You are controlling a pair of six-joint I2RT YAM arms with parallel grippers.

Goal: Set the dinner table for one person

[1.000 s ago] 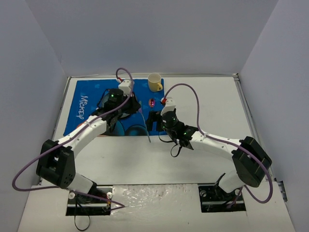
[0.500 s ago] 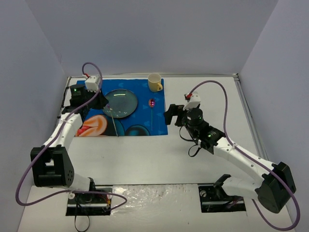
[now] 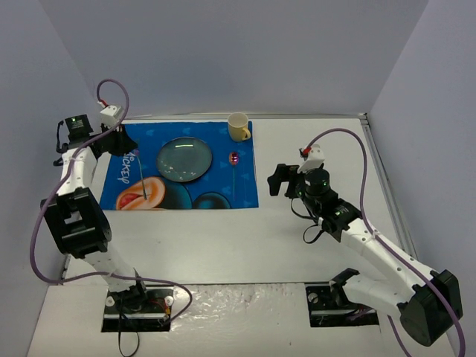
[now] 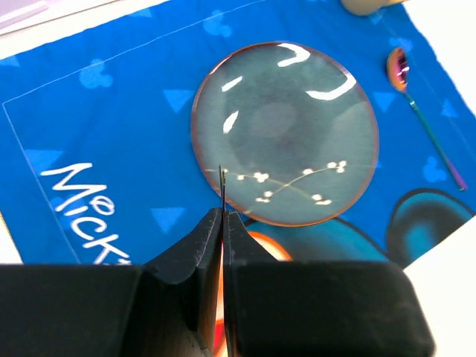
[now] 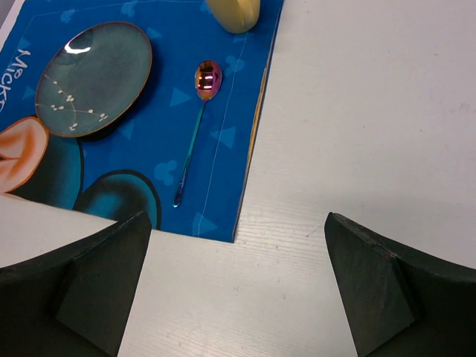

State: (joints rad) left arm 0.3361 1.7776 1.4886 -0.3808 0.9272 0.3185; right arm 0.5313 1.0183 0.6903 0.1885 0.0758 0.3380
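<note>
The left gripper (image 4: 223,217) is clamped tight on a thin dark rod (image 4: 222,186), its jaws pressed together with only the rod between them. What sort of utensil the rod is cannot be told. In the top view this gripper (image 3: 128,146) hangs over the far left part of the blue mat (image 3: 216,178). The rod (image 3: 141,177) runs from it toward the mat's near edge and ends over an orange patch of the print. Whether its tip touches the cloth cannot be told.

A round grey-green plate (image 4: 286,134) lies on the mat, right of the rod and toward the far edge. Further right on the mat lies a spoon (image 3: 235,169) with a pink shiny bowl, its handle pointing to the near edge. A yellow cup (image 3: 239,126) stands at the mat's far right corner.

The right gripper (image 5: 236,223) stands wide open and holds nothing. It (image 3: 277,180) hovers just off the mat's right edge, and its wrist view looks down on the mat's near right corner.

The dinner table (image 3: 313,126), white and matte, lies under it all. The mat covers its far left part.
</note>
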